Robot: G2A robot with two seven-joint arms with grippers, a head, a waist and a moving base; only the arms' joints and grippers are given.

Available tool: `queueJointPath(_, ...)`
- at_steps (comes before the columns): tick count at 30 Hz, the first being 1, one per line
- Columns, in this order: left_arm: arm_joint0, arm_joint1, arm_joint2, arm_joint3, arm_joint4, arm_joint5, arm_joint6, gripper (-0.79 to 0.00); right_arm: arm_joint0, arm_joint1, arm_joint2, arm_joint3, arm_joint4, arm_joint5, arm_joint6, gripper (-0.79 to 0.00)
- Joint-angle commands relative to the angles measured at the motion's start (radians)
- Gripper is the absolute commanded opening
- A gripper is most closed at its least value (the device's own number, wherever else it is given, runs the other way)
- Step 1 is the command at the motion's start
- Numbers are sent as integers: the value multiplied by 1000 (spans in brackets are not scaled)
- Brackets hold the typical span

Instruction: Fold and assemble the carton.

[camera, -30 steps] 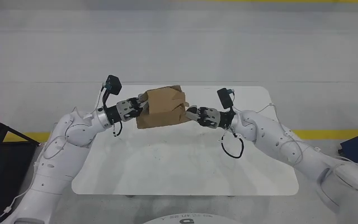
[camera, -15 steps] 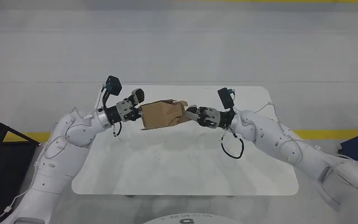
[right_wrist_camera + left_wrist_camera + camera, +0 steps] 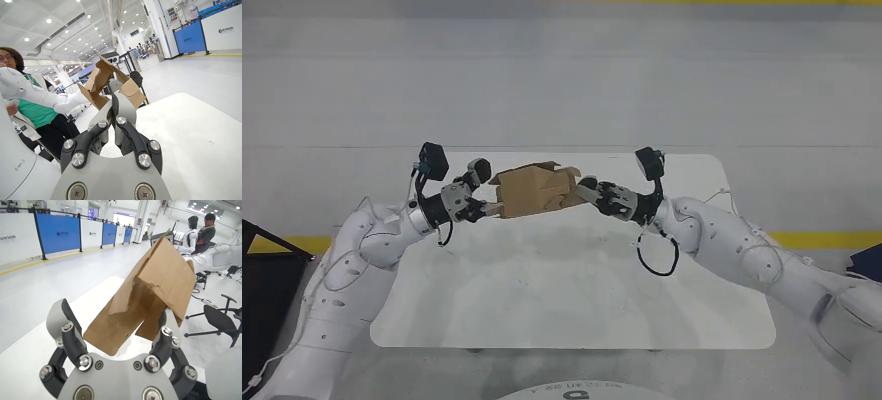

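Note:
A brown cardboard carton (image 3: pixel 532 189), partly folded with loose flaps, hangs above the white table's (image 3: pixel 572 290) far side between my two grippers. My right gripper (image 3: pixel 588 190) is shut on a flap at the carton's right end; in the right wrist view the fingers (image 3: pixel 122 106) pinch the cardboard edge below the carton (image 3: pixel 102 75). My left gripper (image 3: pixel 482 189) stands open at the carton's left end. In the left wrist view a lower flap of the carton (image 3: pixel 162 275) lies between the spread fingers of the left gripper (image 3: pixel 117 321), close to one pad.
The near half of the table (image 3: pixel 28 351) is bare. A black object (image 3: pixel 262 255) sits off the table's left side by a yellow floor line. Black office chairs (image 3: pixel 223 317) stand beyond the table's edge.
My left gripper let go of the carton, opened and drew back slightly left. The carton, held by the right gripper, rotated and now looks flatter and narrower from above.

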Motion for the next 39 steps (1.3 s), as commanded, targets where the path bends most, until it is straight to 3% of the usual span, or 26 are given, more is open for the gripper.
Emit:
queueJointPath(1, 28, -4, -7, 7, 67, 16, 112, 0, 5, -2, 0, -1, 35, 0, 35, -785)
queueJointPath(8, 60, 7, -120, 72, 107, 39, 242, 0, 5, -4, 29, -5, 92, 0, 100, -785)
queueJointPath(14, 153, 28, -212, 19, 112, -34, 229, 0, -8, -4, 63, -11, 109, 0, 135, -785)
queueJointPath(15, 172, 30, -209, 16, 60, -84, 216, 0, -11, -5, 69, -13, 111, 0, 141, -785)
queueJointPath(17, 207, 38, -161, -23, -110, -97, 159, 0, -15, -6, 80, -15, 113, 0, 152, -785)
queueJointPath(21, 228, 79, -79, -100, -563, -97, -88, 0, -24, -8, 103, -15, 113, 0, 171, -785)
queueJointPath(22, 228, 88, -58, -117, -688, -97, -152, -52, -27, -8, 109, -15, 112, 0, 174, -785)
queueJointPath(25, 207, 111, -37, -90, -990, -97, -369, 0, -37, -9, 128, -15, 108, 0, 180, -785)
queueJointPath(26, 188, 117, -51, -58, -1024, -97, -422, 0, -40, -9, 134, -17, 106, 0, 181, -785)
queueJointPath(36, 188, 117, -51, -58, -1024, -97, -422, 0, -51, -8, 155, -21, 96, 0, 180, -785)
queueJointPath(39, 201, 112, 4, -94, -1175, -4, -447, 0, -51, -8, 155, -21, 96, 0, 180, -785)
